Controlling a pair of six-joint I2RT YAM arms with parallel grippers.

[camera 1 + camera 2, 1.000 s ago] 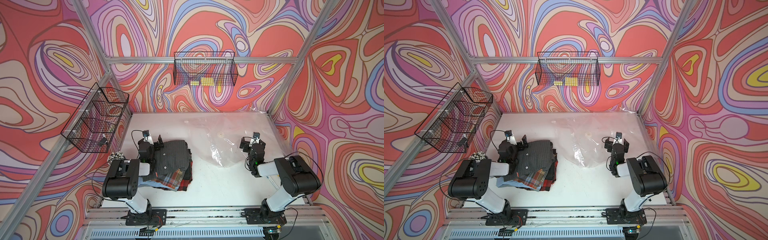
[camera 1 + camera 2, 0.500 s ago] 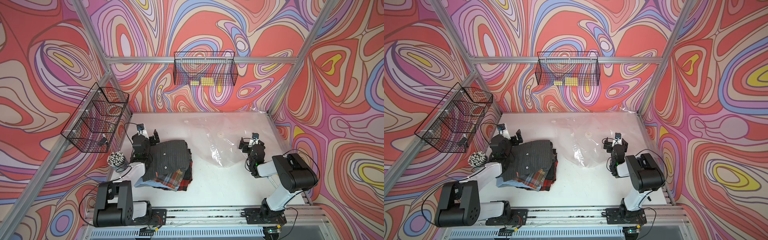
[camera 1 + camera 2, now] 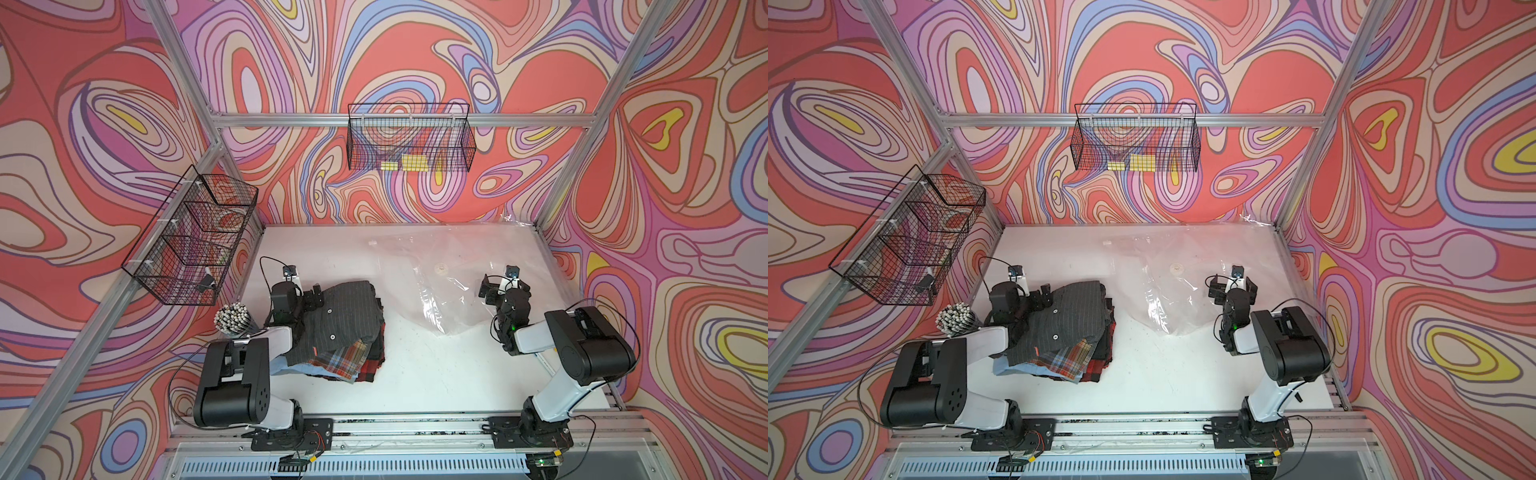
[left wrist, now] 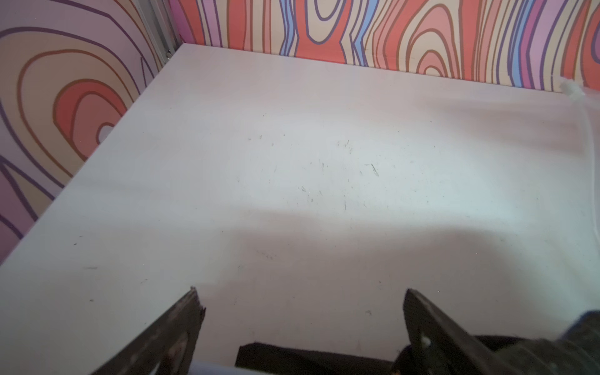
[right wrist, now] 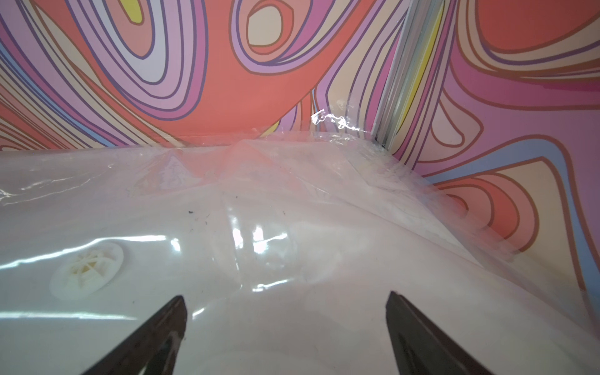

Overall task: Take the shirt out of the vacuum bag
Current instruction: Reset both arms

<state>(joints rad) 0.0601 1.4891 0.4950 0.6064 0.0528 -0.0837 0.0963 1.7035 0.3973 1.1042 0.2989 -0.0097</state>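
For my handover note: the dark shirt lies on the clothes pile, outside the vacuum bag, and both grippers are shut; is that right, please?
Not quite: the wrist views show the left gripper and right gripper open, not shut. The rest stands.

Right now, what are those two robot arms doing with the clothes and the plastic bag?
Nothing is being held. The shirts lie in a pile on the table, outside the bag, which looks empty. The left gripper is open at the pile's far edge. The right gripper is open over the bag, near its valve.
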